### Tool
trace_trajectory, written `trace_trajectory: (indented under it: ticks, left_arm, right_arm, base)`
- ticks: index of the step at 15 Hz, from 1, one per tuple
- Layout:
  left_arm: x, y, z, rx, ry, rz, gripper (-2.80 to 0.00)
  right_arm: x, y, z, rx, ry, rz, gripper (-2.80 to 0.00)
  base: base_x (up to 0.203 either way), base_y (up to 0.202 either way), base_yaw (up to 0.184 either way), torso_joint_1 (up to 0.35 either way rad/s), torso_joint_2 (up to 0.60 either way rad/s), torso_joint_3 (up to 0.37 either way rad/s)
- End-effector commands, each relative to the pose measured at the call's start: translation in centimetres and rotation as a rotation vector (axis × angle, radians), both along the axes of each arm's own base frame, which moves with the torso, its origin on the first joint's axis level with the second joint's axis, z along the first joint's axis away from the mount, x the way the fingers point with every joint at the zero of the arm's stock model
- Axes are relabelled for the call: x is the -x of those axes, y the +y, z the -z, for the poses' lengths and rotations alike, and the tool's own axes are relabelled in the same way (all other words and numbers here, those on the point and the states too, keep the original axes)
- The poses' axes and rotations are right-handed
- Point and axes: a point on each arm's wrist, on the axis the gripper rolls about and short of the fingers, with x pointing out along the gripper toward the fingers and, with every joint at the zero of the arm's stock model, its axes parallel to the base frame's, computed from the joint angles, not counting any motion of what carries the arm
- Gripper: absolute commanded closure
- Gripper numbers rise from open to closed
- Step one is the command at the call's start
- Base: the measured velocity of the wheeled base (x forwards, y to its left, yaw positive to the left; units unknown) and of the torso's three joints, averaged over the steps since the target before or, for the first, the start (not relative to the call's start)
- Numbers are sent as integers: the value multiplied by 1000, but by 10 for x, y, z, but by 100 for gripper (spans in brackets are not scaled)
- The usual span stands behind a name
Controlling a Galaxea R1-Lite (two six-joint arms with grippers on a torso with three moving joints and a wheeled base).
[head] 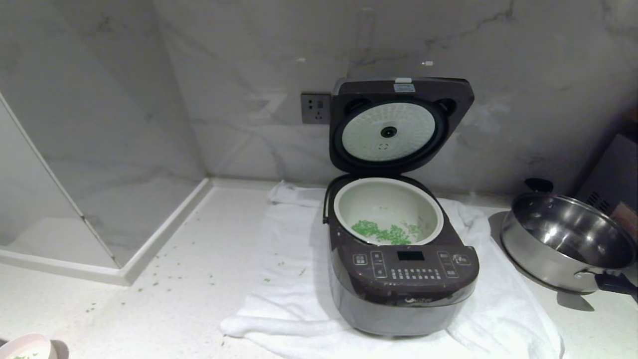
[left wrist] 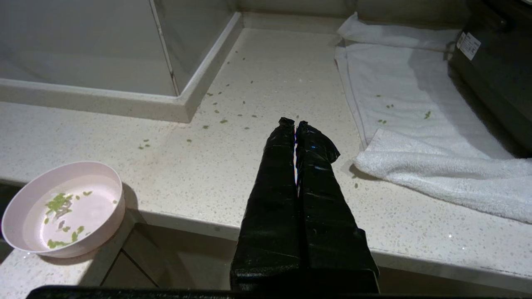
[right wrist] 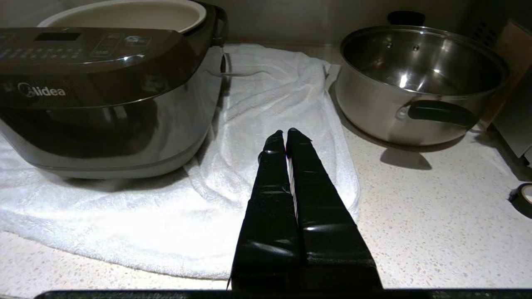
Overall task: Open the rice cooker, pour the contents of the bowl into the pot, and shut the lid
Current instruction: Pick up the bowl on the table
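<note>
The dark brown rice cooker (head: 401, 289) (right wrist: 95, 95) stands on a white towel with its lid (head: 398, 124) raised against the wall. Green contents (head: 384, 233) lie in the pale pot (head: 433, 209) (right wrist: 124, 14). The pink bowl (head: 27, 347) (left wrist: 62, 209) sits at the counter's near left edge, upright, with a few green bits inside. My left gripper (left wrist: 294, 123) is shut and empty above the counter, right of the bowl. My right gripper (right wrist: 285, 132) is shut and empty over the towel's edge, between the cooker and the steel pan. Neither arm shows in the head view.
A white towel (head: 284, 279) (left wrist: 415, 124) (right wrist: 274, 91) lies under the cooker. A shiny steel pan (head: 568, 244) (right wrist: 419, 79) with black handles stands to the right. Green bits are scattered on the speckled counter (head: 164, 279). A wall socket (head: 315, 108) is behind, and a raised ledge (head: 159, 234) at left.
</note>
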Motion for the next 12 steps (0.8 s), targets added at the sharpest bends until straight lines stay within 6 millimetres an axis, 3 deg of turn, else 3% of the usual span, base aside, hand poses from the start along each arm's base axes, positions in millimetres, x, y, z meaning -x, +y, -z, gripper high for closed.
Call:
trace_trajectory:
  ticks: [1,4,7,9,12]
  left_arm:
    - [0,0,0,6,0,-3,0]
    - [1,0,-1,4,4,-11,0]
    - [3,2,-29,33,66,-88,0]
    - [-11,3,-52,86,199,-154,0]
    - [-48,5,-84,112,440,-265,0]
  right_arm:
    - [0,0,0,0,1,0,0]
    - [0,0,0,-1,1,-1,0]
    - [0,0,0,0,0,0,0]
    - [0,0,0,1,1,0,0]
    - [0,0,0,-1,1,0,0]
  base:
    - [0,0,0,0,0,0]
    - [0,0,0,0,0,0]
    - [0,0,0,0,0,0]
    - [0,0,0,0,0,0]
    - [0,0,0,0,0,0]
